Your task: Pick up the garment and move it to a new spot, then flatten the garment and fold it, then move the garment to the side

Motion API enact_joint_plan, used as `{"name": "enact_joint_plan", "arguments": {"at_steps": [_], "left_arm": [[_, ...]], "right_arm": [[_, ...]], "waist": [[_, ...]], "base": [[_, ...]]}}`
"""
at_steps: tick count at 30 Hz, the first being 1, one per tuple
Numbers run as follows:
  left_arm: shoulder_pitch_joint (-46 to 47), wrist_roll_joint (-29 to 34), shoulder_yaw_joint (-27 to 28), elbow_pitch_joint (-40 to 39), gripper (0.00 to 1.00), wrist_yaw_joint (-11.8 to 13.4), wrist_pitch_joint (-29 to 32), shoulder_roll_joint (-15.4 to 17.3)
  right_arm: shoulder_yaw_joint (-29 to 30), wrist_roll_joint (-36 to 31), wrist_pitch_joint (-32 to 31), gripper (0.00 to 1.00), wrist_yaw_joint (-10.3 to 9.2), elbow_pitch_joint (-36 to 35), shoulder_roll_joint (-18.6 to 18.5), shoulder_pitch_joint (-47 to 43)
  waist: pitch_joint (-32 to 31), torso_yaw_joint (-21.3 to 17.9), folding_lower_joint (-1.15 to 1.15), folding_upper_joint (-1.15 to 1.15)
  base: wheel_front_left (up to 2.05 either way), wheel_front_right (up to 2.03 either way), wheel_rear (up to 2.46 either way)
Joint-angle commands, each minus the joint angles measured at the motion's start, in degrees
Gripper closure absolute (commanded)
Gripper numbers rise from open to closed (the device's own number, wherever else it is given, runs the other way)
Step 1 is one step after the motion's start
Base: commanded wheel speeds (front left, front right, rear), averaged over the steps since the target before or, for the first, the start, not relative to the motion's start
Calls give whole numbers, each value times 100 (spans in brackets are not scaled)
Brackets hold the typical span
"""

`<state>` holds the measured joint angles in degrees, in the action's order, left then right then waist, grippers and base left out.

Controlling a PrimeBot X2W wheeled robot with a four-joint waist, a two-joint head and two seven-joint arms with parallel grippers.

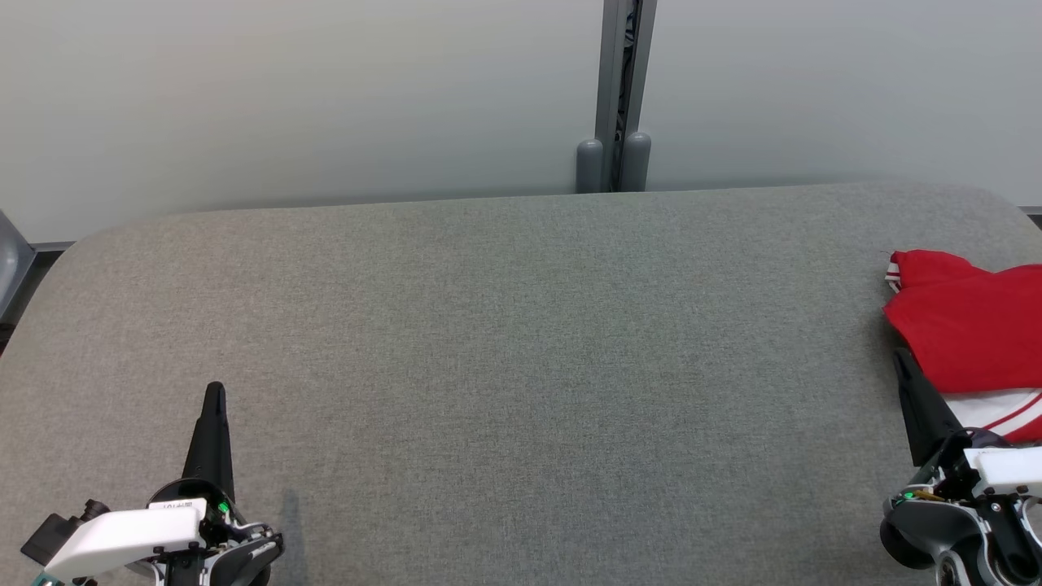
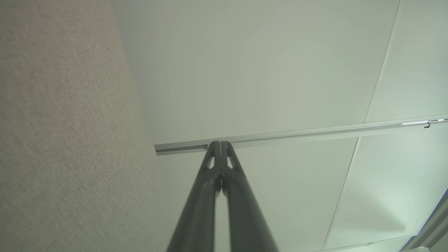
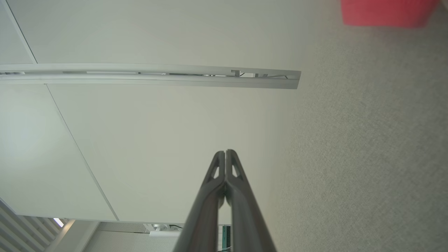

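Observation:
The garment (image 1: 973, 334) is red with white and red striped trim and lies folded at the right edge of the grey fabric table (image 1: 505, 342), partly cut off by the head view's edge. It shows as a blurred red patch (image 3: 388, 12) at the top right of the right wrist view. My right gripper (image 1: 899, 356) is shut and empty, its tips just left of the garment's near edge. At the lower left my left gripper (image 1: 215, 389) is shut and empty above bare table. Both wrist views show the fingertips (image 2: 219, 143) (image 3: 225, 152) pressed together.
Pale wall panels stand behind the table, with a grey vertical post (image 1: 620, 98) at the back centre. A metal rail (image 3: 150, 75) crosses the wall. The table's rounded corners curve away at the far left and far right.

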<state>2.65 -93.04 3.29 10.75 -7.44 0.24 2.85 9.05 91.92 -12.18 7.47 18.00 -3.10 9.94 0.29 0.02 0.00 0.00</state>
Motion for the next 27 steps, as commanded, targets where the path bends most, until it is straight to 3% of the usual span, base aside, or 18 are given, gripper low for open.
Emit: {"name": "enact_joint_plan", "arguments": {"at_steps": [1, 27], "left_arm": [[78, 10, 30, -2, 100, -29, 6, 13], [79, 13, 35, -2, 100, -29, 14, 8]], "right_arm": [[32, -25, -33, 100, 4, 20, -7, 23], [49, -34, -39, 100, 4, 21, -1, 26]], "waist": [[0, 0, 0, 0], [0, 0, 0, 0]], "base": [[0, 0, 0], [0, 0, 0]]}}
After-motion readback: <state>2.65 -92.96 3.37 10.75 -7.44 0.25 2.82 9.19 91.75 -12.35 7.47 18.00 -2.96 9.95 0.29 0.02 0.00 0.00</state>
